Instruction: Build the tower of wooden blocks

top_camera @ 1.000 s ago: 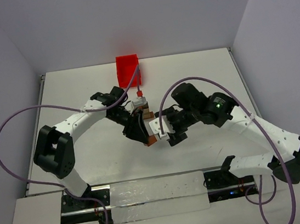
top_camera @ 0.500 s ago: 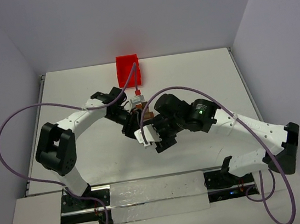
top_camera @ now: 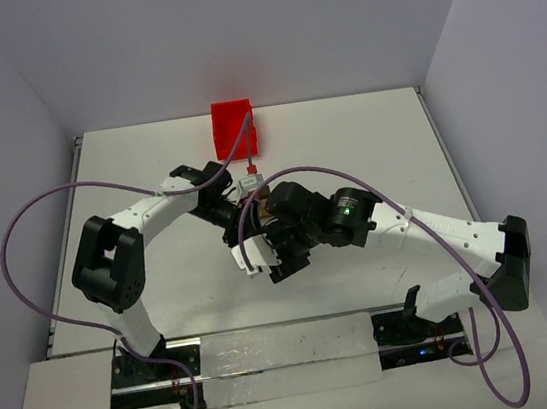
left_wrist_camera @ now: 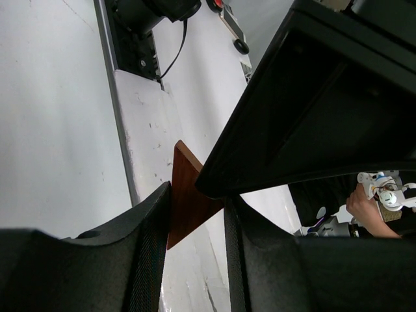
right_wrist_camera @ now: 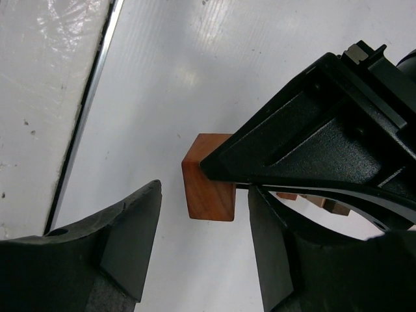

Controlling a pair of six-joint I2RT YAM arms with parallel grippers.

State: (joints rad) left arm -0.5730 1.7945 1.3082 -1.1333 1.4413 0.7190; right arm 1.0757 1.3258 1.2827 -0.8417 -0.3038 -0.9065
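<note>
left fingers [left_wrist_camera: 146, 260]: closed on the reddish-brown block [left_wrist_camera: 188, 201], which is pinched in the gap between them, probably so it can be carried to the stack or steadied there
right fingers [right_wrist_camera: 130, 237]: spread apart with nothing between them; the reddish-brown block lies just beyond their tips, framed in the gap, which looks like lining up to take or brace it
block height: well above the counter [right_wrist_camera: 195, 65]; it does not touch the surface
wood block tower [right_wrist_camera: 323, 204]: near the middle of the counter, on the near side of the red bin [top_camera: 234, 127]; in the right wrist view a few tan and brown pieces peek out from under the left arm's black wrist, and from above the two wrists cover most of it
crowding: the right arm [top_camera: 428, 229] reaches across so that its wrist sits over the same spot as the left arm [top_camera: 153, 208] — my guess is a two-handed placement, one side holding while the other guides
since a second ago: the right arm has swung leftward, its elbow and wrist now much closer to the left arm, and its fingers have moved from beside the stack to in front of it
also changed: the brown blocks that showed plainly from above are now largely hidden, and the left arm has shifted only slightly
unchanged: the red bin stands where it was
risk: with so little room between the wrists, a small nudge could topple the pieces under them
</note>
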